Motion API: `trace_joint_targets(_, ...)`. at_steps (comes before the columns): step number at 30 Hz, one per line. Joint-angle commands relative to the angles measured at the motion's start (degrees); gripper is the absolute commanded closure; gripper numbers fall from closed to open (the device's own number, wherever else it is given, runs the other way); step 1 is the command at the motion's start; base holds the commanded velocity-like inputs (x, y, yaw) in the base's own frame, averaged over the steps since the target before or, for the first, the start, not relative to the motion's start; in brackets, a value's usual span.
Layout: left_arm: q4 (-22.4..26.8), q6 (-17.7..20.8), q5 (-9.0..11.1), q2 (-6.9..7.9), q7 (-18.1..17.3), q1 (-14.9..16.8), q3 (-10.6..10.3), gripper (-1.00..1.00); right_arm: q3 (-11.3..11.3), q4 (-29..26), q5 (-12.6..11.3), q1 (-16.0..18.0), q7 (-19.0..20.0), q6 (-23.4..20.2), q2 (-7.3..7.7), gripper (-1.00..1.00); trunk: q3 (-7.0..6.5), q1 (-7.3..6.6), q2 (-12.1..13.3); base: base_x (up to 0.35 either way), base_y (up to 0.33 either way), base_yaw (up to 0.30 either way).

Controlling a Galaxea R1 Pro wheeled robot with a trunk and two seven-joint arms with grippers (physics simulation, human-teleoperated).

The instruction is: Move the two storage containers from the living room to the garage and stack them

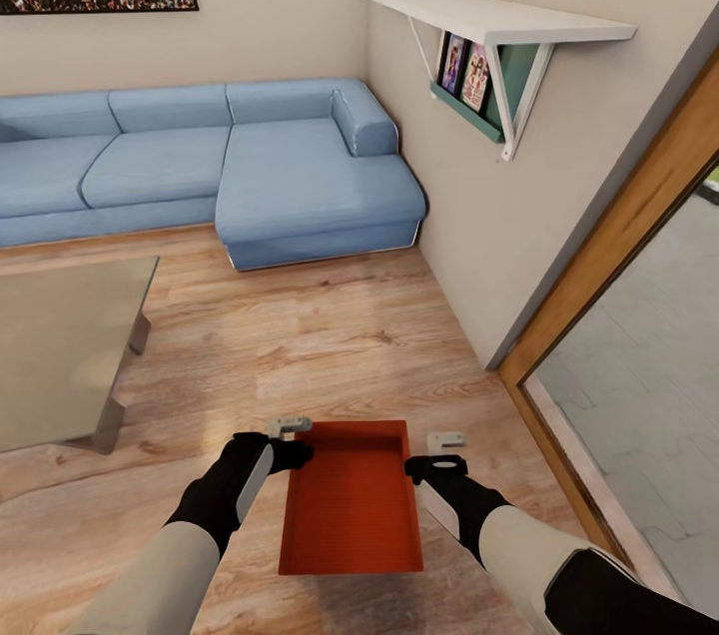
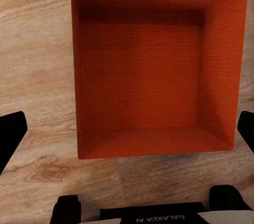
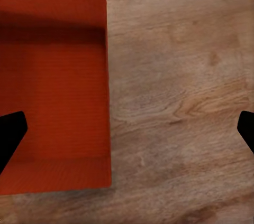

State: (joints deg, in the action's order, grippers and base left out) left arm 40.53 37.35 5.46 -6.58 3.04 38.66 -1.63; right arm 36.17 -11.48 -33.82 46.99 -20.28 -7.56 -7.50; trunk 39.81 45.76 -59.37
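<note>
We see one orange-red bin (image 1: 352, 505) on the wood-plank floor (image 1: 330, 335) between our arms, our left gripper (image 1: 289, 427) and right gripper (image 1: 446, 439) spread wide above its sides, gripping nothing, blue sofa (image 1: 200, 166) beyond, glass table (image 1: 60, 345) to the left.

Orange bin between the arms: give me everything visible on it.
The storage container is an orange-red rectangular bin, open-topped and empty, with plain low walls and a finely ribbed, plastic-looking surface. It sits upright and level on the wood-plank floor. The left gripper and right gripper flank its far end, both open; contact cannot be told.
</note>
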Motion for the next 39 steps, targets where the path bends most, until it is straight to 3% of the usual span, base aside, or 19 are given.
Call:
trace_joint_targets(1, -0.07, 0.26, 0.64, 0.05, 0.35, 0.02, -0.10, -1.00, 0.48, -0.12, -0.32, 0.03, -0.38, -0.59, -0.01, -1.00, 0.23, 0.23, -0.45, 0.000, 0.000, 0.000)
trace_joint_targets(8, -0.37, -0.13, 0.62, 0.08, 0.47, 0.02, -0.08, -1.00, 0.50, -0.12, -0.37, 0.03, 0.20, -3.71, -0.02, -1.00, 0.59, 0.67, -1.25, 0.000, 0.000, 0.000)
trace_joint_targets(22, 0.07, 0.24, 0.25, 0.32, 0.39, 0.02, -0.13, -1.00, 0.57, -0.81, -0.13, 0.03, 0.42, -3.87, -0.05, -1.00, 3.10, 3.74, -6.87, 0.000, 0.000, 0.000)
trace_joint_targets(25, -0.11, 0.01, 0.37, 0.39, 0.39, 0.00, -0.23, -1.00, 0.57, -1.04, -0.05, 0.03, 0.42, -3.85, -1.21, -1.00, 3.10, 3.74, -6.87, 0.000, 0.000, 0.000)
trace_joint_targets(28, -0.59, -0.24, 0.73, 0.43, 0.45, 0.01, -0.24, -1.00, 0.57, -1.07, -0.11, 0.03, 0.42, -3.65, -1.47, -1.00, 3.10, 3.74, -6.87, 0.000, 0.000, 0.000)
trace_joint_targets(37, -5.52, -1.86, 0.89, 0.74, 0.73, 0.01, -0.02, -1.00, 0.64, -0.38, -0.22, 0.03, 0.48, -4.24, -1.57, -1.00, 4.72, 5.72, -10.48, 0.000, 0.000, 0.000)
trace_joint_targets(39, -6.11, -2.97, 0.87, 0.77, 0.74, 0.02, -0.04, -1.00, 0.65, -0.29, -0.19, 0.03, 0.50, -7.52, -1.45, -1.00, 5.08, 6.16, -11.28, 0.000, 0.000, 0.000)
